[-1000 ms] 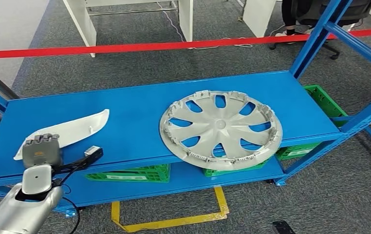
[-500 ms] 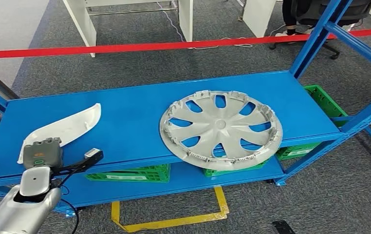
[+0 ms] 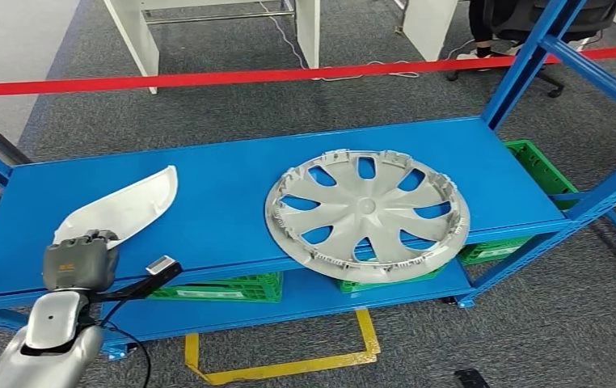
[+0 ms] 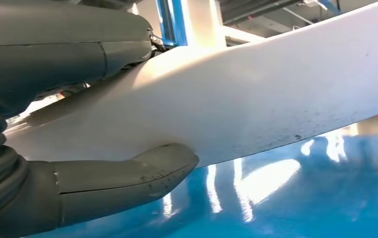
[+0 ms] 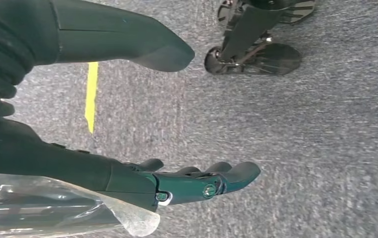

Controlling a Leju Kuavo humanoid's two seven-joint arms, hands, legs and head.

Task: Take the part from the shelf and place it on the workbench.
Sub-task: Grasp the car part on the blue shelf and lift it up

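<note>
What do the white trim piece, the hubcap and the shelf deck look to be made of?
White trim piece, held by the left robot hand: looks like moulded plastic, smooth matte skin with small dark specks. Hubcap: probably silver-painted plastic, judging by the thin spokes and small clip tabs round its rim. Shelf deck: likely blue painted sheet metal, glossy enough to mirror light.

Colours on and around the blue shelf [image 3: 232,202]

White part [image 3: 123,208] and silver-grey spoked wheel cover [image 3: 367,212] on the shelf; green crates [image 3: 216,287] below it; red tape [image 3: 208,79] behind it; grey carpet [image 3: 531,331], yellow floor lines [image 3: 289,368].
</note>
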